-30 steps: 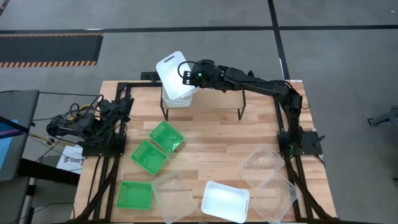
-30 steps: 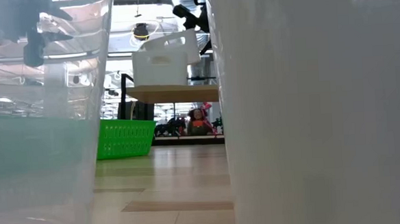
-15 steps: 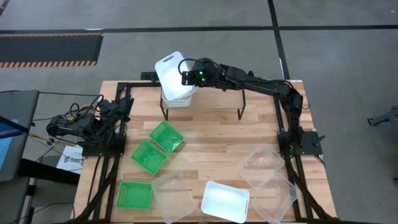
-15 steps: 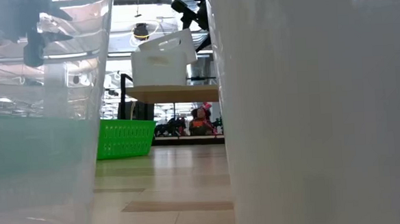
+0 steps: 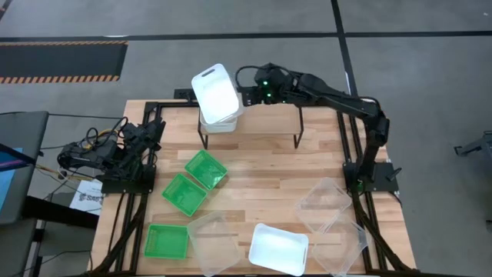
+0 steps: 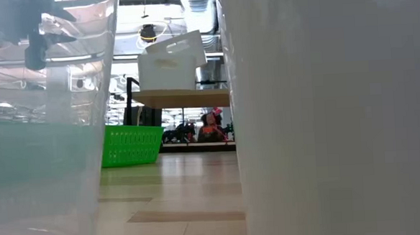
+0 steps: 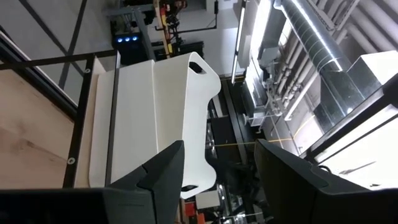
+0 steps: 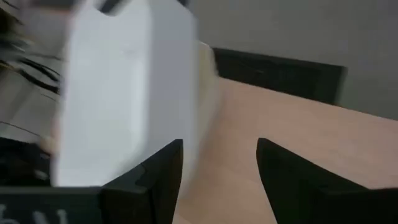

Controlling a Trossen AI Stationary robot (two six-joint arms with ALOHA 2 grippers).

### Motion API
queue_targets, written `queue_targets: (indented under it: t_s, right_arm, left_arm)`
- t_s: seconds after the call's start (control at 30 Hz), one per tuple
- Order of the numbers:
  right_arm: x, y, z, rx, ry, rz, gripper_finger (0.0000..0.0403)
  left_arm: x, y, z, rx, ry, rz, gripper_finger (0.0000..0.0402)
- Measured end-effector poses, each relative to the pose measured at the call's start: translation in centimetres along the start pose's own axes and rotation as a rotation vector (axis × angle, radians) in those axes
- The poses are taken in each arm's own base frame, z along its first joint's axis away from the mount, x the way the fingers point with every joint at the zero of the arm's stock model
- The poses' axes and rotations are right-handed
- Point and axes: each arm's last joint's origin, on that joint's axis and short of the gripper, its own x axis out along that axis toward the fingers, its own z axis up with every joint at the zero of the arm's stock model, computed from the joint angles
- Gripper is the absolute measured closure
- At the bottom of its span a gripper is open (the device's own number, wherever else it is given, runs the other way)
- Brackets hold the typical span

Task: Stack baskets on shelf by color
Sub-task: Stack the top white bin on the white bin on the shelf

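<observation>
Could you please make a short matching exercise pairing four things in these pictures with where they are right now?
Things:
1. tilted white basket
2. right gripper
3. left gripper
4. green baskets

Places:
A. parked at the table's left edge
B. on the tabletop, left of centre
C. atop another white basket on the shelf
D. open, just right of the white stack

Pairs: 1-C, 2-D, 3-A, 4-B

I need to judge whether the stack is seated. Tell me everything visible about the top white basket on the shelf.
The top white basket is opaque plastic, rectangular with rounded corners and a slot handle cut near one rim. It sits tilted and skewed on a second white basket, not nested flat, overhanging the far left end of the shelf. In the low view its right side rides higher. The right gripper is beside it with fingers open, not touching.
</observation>
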Motion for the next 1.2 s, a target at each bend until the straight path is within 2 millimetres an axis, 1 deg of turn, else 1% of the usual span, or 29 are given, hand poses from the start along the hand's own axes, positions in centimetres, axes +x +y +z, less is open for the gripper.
queue_targets:
  t_s: [0.07,0.13,0.23,0.4,0.53,0.6,0.73,0.83,0.97,1.07,1.13,1.2]
  right_arm:
    - [-0.4,-0.5,-0.6,-0.043,0.038,-0.073,0.0181]
    - [-0.3,-0.9,-1.3,-0.095,0.085,-0.132,0.0187]
    - [0.9,-0.6,-2.4,-0.144,0.138,-0.175,0.0200]
    - [3.6,0.7,-3.7,-0.175,0.162,-0.145,0.0223]
    - [4.9,2.4,-4.5,-0.175,0.160,-0.038,0.0237]
    - [5.0,2.8,-4.6,-0.168,0.154,-0.001,0.0242]
    - [5.0,2.7,-4.6,-0.173,0.160,-0.007,0.0253]
    - [5.0,2.8,-4.4,-0.222,0.170,0.027,0.0261]
    - [5.0,2.4,-4.6,-0.253,0.243,0.057,0.0272]
    - [3.9,1.7,-4.5,-0.259,0.276,0.017,0.0279]
    - [2.9,1.4,-4.3,-0.254,0.266,-0.010,0.0284]
    - [2.5,1.3,-3.9,-0.250,0.223,-0.026,0.0286]
  left_arm:
    - [0.0,0.0,0.0,-0.001,0.000,0.000,0.0216]
    - [0.0,0.0,0.0,0.000,0.000,0.000,0.0216]
    - [0.0,0.0,0.0,0.000,-0.001,0.001,0.0216]
    - [0.0,0.0,0.0,0.000,-0.002,0.000,0.0216]
    - [0.0,0.0,0.0,0.000,-0.001,0.000,0.0216]
    - [0.0,0.0,0.0,-0.002,-0.002,0.000,0.0216]
    - [0.0,0.0,0.0,-0.002,-0.002,0.000,0.0216]
    - [0.0,0.0,0.0,0.007,-0.001,0.002,0.0216]
    - [0.0,0.0,0.0,0.009,-0.003,0.002,0.0216]
    - [0.0,0.0,0.0,0.003,-0.002,0.001,0.0216]
    - [0.0,0.0,0.0,0.010,0.000,0.000,0.0216]
    - [0.0,0.0,0.0,0.010,0.005,-0.002,0.0216]
